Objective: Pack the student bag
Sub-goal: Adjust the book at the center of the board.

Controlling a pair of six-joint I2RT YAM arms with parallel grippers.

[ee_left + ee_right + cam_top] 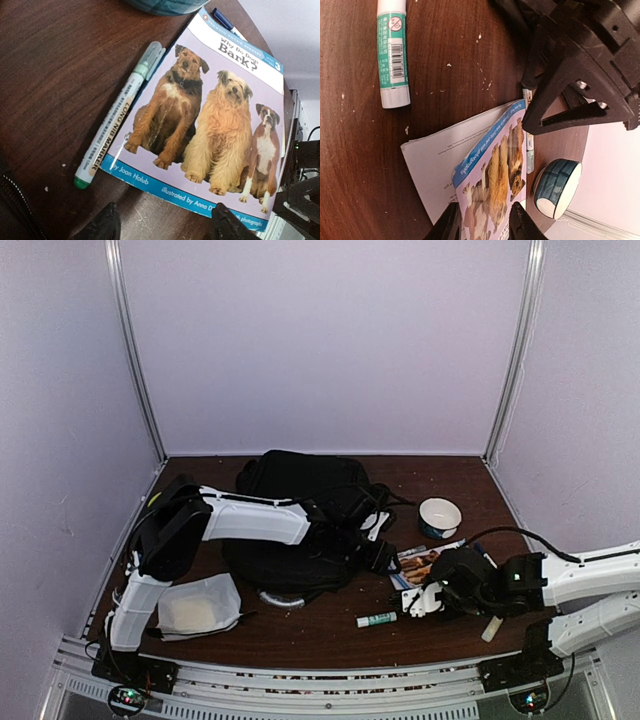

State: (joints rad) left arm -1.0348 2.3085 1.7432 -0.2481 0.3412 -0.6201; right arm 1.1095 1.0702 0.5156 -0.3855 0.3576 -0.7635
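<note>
Dark wooden counter [320, 635]: black fabric backpack [300, 480] sits centre-back, packing looks barely begun; purple dog picture book [215, 115] lies outside, left pincer [167, 220] wide above it, right pincer [485, 215] slightly parted astride its cover.

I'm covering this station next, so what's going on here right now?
Both arms are at the dog book, lying on the table beside the student bag. The left end effector hovers open over one edge, next to a marker. The right end effector sits over the cover too, jaws apart. The book is not in the bag yet; a glue stick and bowl lie nearby.
</note>
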